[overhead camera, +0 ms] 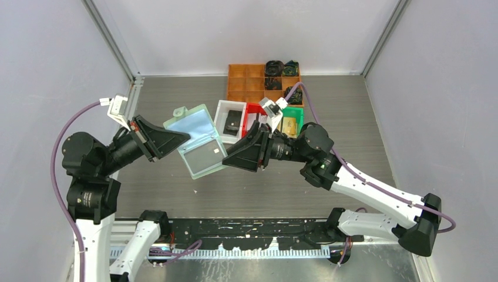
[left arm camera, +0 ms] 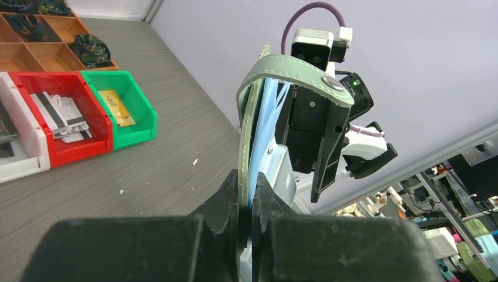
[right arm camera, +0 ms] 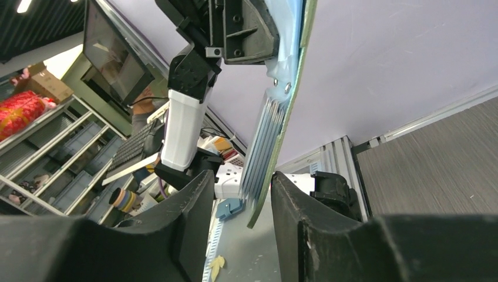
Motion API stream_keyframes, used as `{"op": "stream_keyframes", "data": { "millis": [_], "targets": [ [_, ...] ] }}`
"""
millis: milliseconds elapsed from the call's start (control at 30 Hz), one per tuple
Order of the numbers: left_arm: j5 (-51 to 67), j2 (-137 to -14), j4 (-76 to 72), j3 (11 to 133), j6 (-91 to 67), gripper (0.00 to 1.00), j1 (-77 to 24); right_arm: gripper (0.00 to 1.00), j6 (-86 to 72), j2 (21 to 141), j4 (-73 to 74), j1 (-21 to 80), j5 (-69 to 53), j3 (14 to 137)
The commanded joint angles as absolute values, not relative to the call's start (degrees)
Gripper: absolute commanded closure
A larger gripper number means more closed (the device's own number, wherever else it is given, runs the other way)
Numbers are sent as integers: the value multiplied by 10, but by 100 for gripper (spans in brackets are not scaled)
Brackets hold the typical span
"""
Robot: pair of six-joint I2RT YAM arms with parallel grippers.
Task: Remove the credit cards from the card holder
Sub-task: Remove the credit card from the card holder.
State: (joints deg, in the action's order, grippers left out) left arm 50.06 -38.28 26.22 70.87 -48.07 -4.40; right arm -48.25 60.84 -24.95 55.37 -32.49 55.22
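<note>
The card holder (overhead camera: 197, 141) hangs open in the air, sage-green outside with bluish clear pockets. My left gripper (overhead camera: 185, 137) is shut on its left edge; in the left wrist view the jaws (left arm camera: 246, 200) pinch the green cover (left arm camera: 252, 117). My right gripper (overhead camera: 226, 160) is open, and the holder's free edge (right arm camera: 276, 129) with its stacked pockets sits between its fingers (right arm camera: 244, 194), apart from both. A grey card shape shows in the lower pocket (overhead camera: 207, 154). Credit cards lie in the bins: black (overhead camera: 233, 121), silvery-white (left arm camera: 61, 114), gold-tan (left arm camera: 116, 106).
A white bin (overhead camera: 222, 111), a red bin (overhead camera: 253, 109) and a green bin (overhead camera: 299, 113) stand in a row behind the holder. An orange compartment tray (overhead camera: 246, 82) with dark fabric bundles (overhead camera: 274, 69) stands at the back wall.
</note>
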Motion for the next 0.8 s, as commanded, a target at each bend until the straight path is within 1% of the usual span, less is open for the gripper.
{"op": "stream_keyframes", "data": {
  "millis": [0,500,767],
  "targets": [
    [510,-391,211,739,-497,100,-44,55,-482,591,-293,554,-348,555],
    [514,-404,219,750,-504,100,-44,55,-434,586,-261,554,-350,563],
    [518,-409,221,754,-504,100,-44,60,-402,591,-247,555,-353,571]
  ]
}}
